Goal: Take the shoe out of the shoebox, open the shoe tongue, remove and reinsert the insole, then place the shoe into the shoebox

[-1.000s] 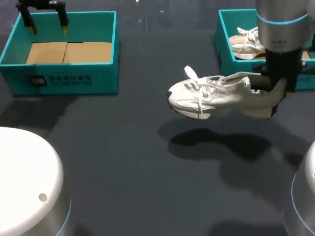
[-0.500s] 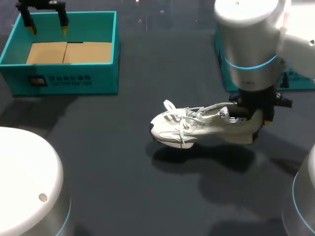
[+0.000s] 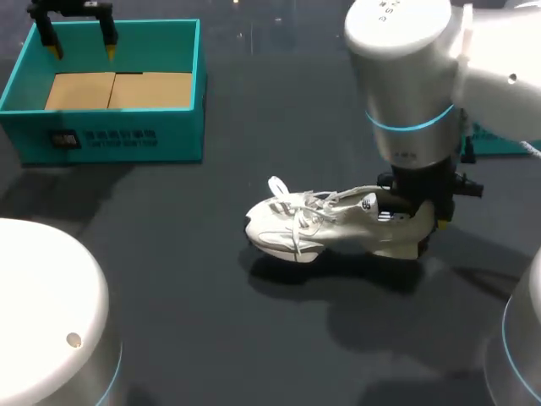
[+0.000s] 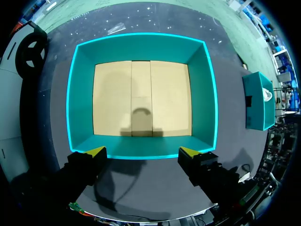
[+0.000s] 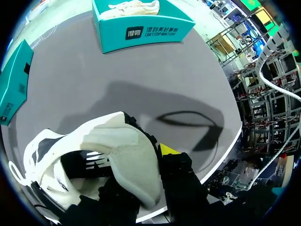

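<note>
Fingers of the right gripper point(image 3: 423, 227) are clamped on the heel of the shoe point(image 3: 330, 228), one going down inside the collar and the other pressed on the outside of the heel. In the right wrist view a single yellow fingertip point(image 5: 167, 149) shows against the outside of the heel, while the other finger is hidden inside the shoe. The left gripper point(image 4: 142, 153) holds nothing. Its two fingers point(image 4: 96, 151) stand wide apart above the near wall of the left shoebox point(image 4: 141, 42).

By count there are two arms, two teal shoeboxes and two shoes. The left shoebox point(image 3: 101, 127) sits at the far left of the bench point(image 3: 211, 321) and shows only its bare cardboard floor. The right shoebox point(image 5: 141, 30) sits at the far right, mostly hidden by the right arm in the head view, and a second shoe point(image 5: 134, 5) lies inside it.

The held shoe is a white and cream sneaker with a thick pale sole, a dark lining and loose white laces looping up near the front. It lies roughly level near the middle of the bench, between the two shoeboxes and nearer the right one. Its toe points toward the left side and its heel toward the right arm. Its shadow lies close beneath, and I cannot tell whether the sole touches the bench.
</note>
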Robot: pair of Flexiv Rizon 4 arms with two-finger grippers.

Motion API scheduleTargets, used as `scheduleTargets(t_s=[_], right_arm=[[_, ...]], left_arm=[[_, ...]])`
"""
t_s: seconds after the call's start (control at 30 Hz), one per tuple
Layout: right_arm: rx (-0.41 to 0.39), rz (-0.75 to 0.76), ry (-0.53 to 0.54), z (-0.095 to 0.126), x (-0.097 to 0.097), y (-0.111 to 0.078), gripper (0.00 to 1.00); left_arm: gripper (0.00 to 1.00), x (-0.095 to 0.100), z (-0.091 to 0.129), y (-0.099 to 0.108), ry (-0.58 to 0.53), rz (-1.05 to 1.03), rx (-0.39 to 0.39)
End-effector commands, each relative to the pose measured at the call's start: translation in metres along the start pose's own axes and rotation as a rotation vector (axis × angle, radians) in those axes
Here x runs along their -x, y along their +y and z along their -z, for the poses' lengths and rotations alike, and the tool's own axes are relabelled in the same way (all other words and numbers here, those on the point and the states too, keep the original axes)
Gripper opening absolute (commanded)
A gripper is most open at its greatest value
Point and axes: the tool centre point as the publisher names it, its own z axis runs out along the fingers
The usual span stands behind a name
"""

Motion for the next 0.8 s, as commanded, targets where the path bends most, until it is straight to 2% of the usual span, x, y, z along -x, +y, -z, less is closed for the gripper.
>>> scheduleTargets(t_s=[0.03, 0.3, 0.8], right_arm=[[0.022, -0.008, -0.041, -0.005, -0.036, -0.019, 0.0], [0.022, -0.03, -0.04, -0.02, -0.058, -0.032, 0.0], [-0.033, -0.063, -0.103, -0.044, -0.092, -0.027, 0.0]], left_arm=[[1.0, 0.0, 0.001, 0.0, -0.001, 0.0, 0.0], [1.0, 0.0, 0.001, 0.0, -0.001, 0.0, 0.0], [1.0, 0.0, 0.001, 0.0, -0.001, 0.0, 0.0]])
